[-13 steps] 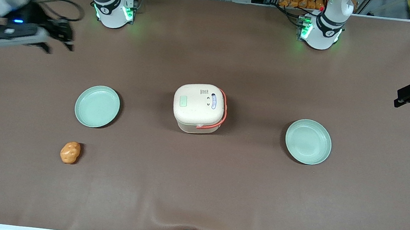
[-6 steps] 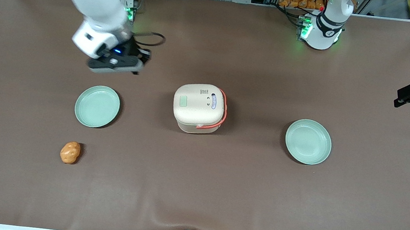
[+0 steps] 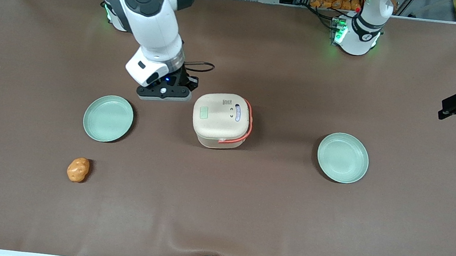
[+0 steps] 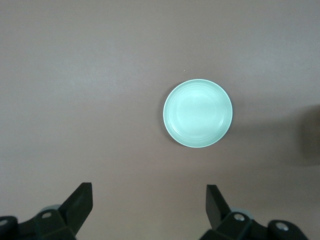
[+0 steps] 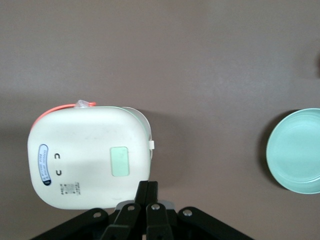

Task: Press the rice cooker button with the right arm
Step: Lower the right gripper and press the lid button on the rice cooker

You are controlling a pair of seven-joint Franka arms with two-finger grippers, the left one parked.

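- While the rice cooker [image 3: 222, 120] sits at the centre of the front frame, lid closed, we see the right arm [image 3: 150, 16] reaching down from the upper left.
- Its gripper [image 5: 148, 192], fingers pressed together and holding nothing, hangs just beside the cooker, not yet over the lid.
- We see the button [image 3: 204, 112] on the lid's edge nearest the gripper; a descent from here would, we judge, miss it or clip the rim.
- An off-centre push could tip or slide the light cooker.
- Overshooting might land on the oval sticker [image 3: 237, 112] instead.
- A plate [image 3: 108, 118] lies near.
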